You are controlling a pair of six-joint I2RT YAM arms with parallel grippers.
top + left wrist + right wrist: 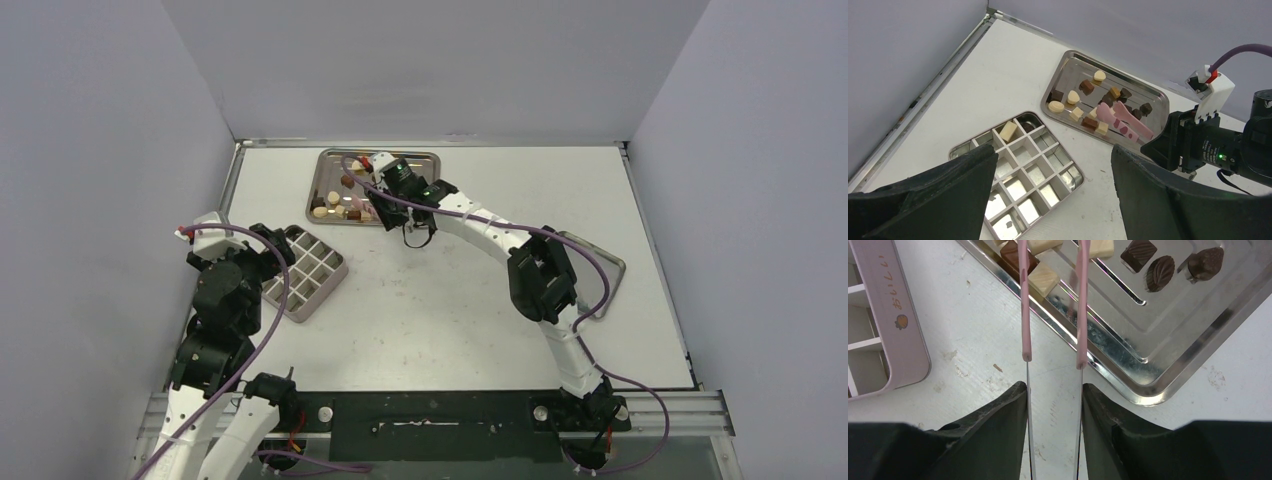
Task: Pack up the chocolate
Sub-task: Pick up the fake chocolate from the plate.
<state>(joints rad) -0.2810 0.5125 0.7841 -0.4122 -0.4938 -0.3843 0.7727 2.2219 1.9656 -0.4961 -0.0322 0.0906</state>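
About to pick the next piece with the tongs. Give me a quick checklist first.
1. Right gripper clamped on pink tongs: ok.
2. Tong ends over the tray, among the chocolate: ok.
3. Piece between the tong ends: cannot tell, ends cut off in right wrist view.
4. Grid box has free cells, one cream piece inside: ok.
5. Left gripper open, holding nothing: ok.

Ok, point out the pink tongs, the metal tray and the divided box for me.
pink tongs (pixel 1024 315), right wrist view, on one pink-coated prong.
metal tray (pixel 1077 65), left wrist view, on bare floor near its far corner.
divided box (pixel 1024 167), left wrist view, on the middle of its grid.
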